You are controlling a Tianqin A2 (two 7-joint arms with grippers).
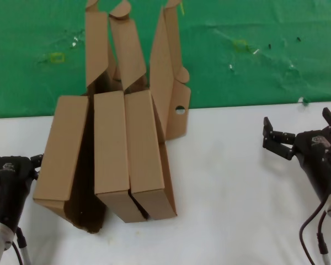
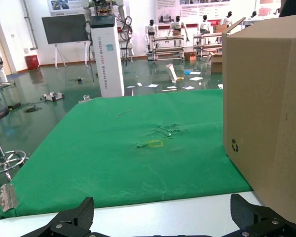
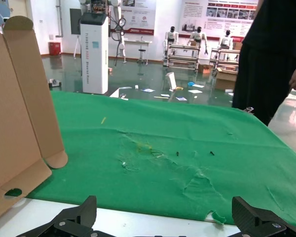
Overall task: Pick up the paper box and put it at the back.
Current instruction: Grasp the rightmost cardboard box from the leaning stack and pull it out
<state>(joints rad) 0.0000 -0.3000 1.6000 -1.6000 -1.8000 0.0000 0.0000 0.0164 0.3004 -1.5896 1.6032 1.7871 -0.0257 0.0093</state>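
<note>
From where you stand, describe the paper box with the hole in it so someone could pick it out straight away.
Look at the group of brown cartons standing on edge on the white tabletop, by the edge of the green cloth. The paper box is the one nearest the right gripper. Unlike its neighbours, it has a small round hole in its wall and leans over the cloth with its lid open.

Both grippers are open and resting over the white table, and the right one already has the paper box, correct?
Not quite. In the head view the right gripper is open but empty, well apart from the paper box. The left gripper is open too.
</note>
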